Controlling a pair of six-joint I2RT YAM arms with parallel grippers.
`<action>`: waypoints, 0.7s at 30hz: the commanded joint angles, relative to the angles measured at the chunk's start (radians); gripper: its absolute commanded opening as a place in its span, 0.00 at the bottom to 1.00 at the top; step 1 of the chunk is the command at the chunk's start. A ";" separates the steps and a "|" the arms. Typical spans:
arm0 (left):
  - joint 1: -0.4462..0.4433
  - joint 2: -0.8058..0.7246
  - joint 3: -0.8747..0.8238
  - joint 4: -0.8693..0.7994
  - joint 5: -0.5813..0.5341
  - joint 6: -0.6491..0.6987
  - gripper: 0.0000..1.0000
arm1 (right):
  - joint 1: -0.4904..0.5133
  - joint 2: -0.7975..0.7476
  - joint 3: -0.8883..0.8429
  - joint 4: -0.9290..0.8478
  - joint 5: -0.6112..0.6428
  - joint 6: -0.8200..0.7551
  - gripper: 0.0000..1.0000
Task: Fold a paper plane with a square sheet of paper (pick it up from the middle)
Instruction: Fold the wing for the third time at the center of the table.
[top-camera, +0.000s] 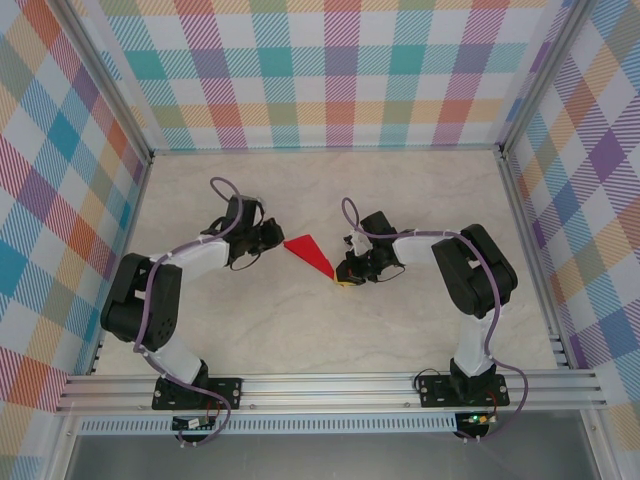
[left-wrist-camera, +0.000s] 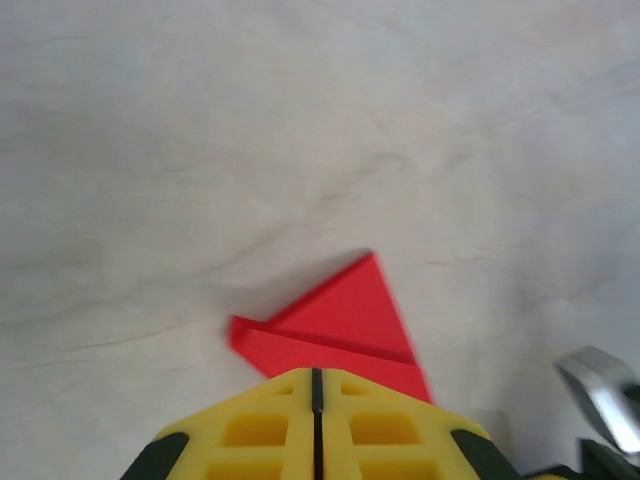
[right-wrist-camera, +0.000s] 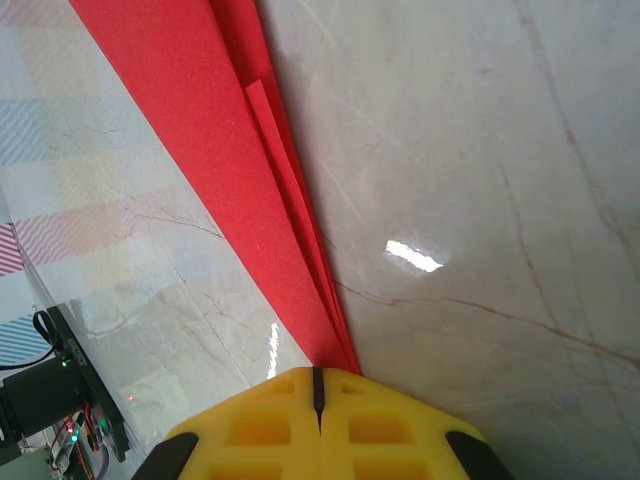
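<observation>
**Folded red paper spans the gap between two closed end effectors**

The left end effector (left-wrist-camera: 316, 372) has its yellow fingers pressed together, with only a thin dark seam between them. Directly ahead of its tips lies the wide end of the folded red paper (left-wrist-camera: 345, 320). The near edge of the paper disappears under the fingertips, so it is not clear whether the paper is pinched or merely touched. From this end effector the paper reaches forward and a little to the right, ending in a corner. A raised fold line runs across it, and a soft shadow falls on the table (top-camera: 400, 190) to its left.

The right end effector (right-wrist-camera: 318, 370) is also closed, and it is clamped on the narrow tip of the paper. Several stacked red layers converge right at the seam between its fingers. From there the paper fans out ahead and to the left, widening as it gets farther from the tips.

From above, the paper is a slim tapered wedge with one end effector at each end. Its broad end is at the left one and its point is at the right one.
</observation>
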 joint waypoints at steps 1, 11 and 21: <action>-0.058 0.009 -0.021 0.058 0.096 -0.030 0.08 | -0.007 0.065 -0.062 -0.127 0.170 -0.013 0.04; -0.156 0.177 0.023 0.094 0.094 -0.078 0.07 | -0.006 0.005 -0.063 -0.111 0.151 -0.019 0.05; -0.164 0.246 0.057 0.015 0.023 -0.088 0.05 | 0.011 -0.073 -0.029 -0.072 0.068 -0.033 0.07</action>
